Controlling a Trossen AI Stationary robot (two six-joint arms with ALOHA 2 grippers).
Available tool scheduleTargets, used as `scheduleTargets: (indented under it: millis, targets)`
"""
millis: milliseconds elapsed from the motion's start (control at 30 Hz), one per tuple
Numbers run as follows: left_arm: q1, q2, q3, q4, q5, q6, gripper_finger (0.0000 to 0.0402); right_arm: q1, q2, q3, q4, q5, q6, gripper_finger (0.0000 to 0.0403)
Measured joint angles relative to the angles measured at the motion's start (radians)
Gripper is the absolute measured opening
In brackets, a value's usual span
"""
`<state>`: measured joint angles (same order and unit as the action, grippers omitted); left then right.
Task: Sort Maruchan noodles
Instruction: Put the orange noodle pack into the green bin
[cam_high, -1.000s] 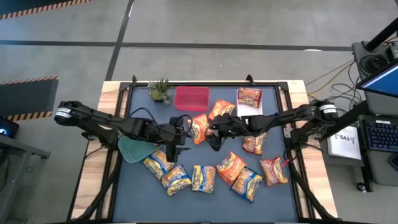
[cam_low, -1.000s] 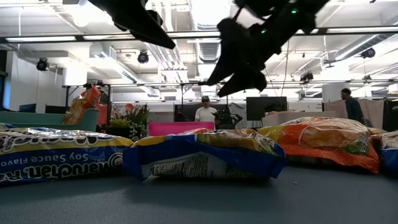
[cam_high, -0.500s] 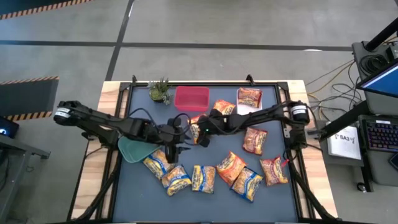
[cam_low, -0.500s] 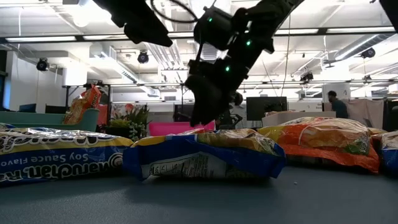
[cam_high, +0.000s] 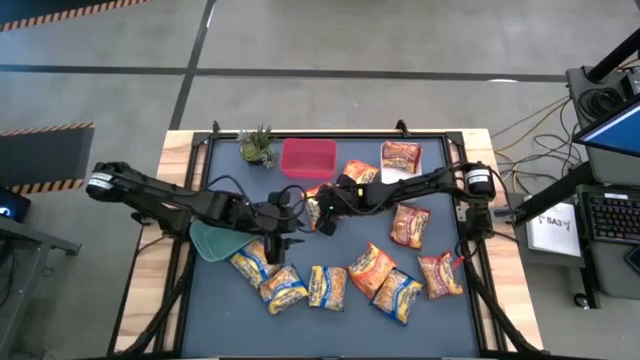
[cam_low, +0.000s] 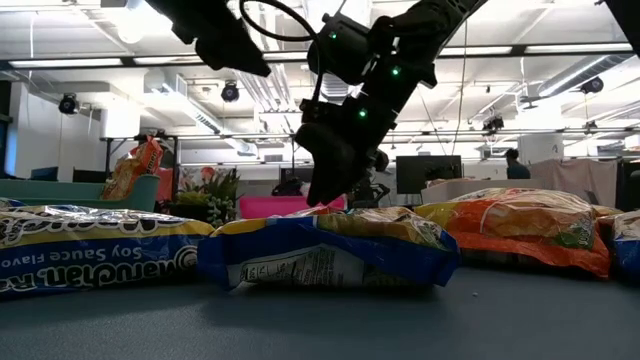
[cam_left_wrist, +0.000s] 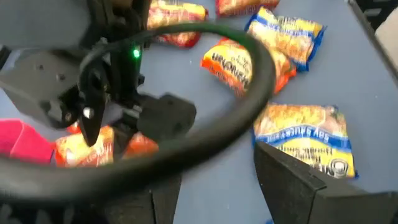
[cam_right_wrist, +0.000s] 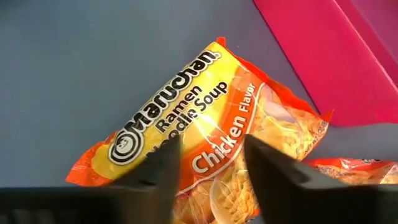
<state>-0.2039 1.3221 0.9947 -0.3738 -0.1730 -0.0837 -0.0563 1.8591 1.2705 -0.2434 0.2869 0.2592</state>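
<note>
Clearly printed, orange packet (cam_right_wrist: 199, 130), "Maruchan Ramen Noodle Soup"

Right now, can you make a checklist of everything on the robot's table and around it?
Surface: dark table top with wooden edges.
Job's things: orange chicken packet beside the pink tray; yellow-and-blue packets along the near side; red packets on the right.
Clutter: small green plant, teal bowl.
Grippers: right gripper low over the chicken packet, fingers astride it; left gripper hangs near the table's middle, holding nothing.
Cables: black loop on the left wrist.
Surroundings: a person, desks, monitors.
</note>
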Motion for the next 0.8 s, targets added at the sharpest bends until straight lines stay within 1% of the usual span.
scheduleTargets:
  millis: [100,133,167,300,467,600,767,800]
  targets:
    - [0.0,-0.027,0.001,-0.051,-0.001,0.003,0.0178,0.001,0.0,0.0,0.008,-0.004,-0.032,0.0048]
    - [0.0,-0.04,0.001,-0.069,-0.003,0.006,0.0178,0.001,0.0,0.0,0.008,-0.006,-0.043,0.0029]
    - [0.0,-0.053,0.001,-0.086,-0.011,0.013,0.0178,0.001,0.0,0.0,0.009,-0.006,-0.043,0.0023]
    - [0.0,-0.123,0.001,-0.145,-0.084,0.022,0.0178,-0.002,0.002,-0.008,0.01,-0.008,-0.024,0.0017]
    - [0.0,-0.187,-0.008,-0.141,-0.17,0.021,0.0178,-0.001,0.002,-0.034,0.013,-0.015,0.032,0.0009]
    - [0.0,-0.196,-0.008,-0.133,-0.203,0.012,0.0178,0.01,0.002,-0.047,0.025,-0.115,0.067,0.0009]
    - [0.0,-0.162,-0.01,-0.13,-0.203,-0.007,0.0178,0.053,0.002,-0.047,0.029,-0.303,0.114,0.0009]
    - [0.0,-0.151,-0.01,-0.13,-0.203,-0.01,0.0178,0.067,0.002,-0.047,0.029,-0.326,0.119,0.0009]
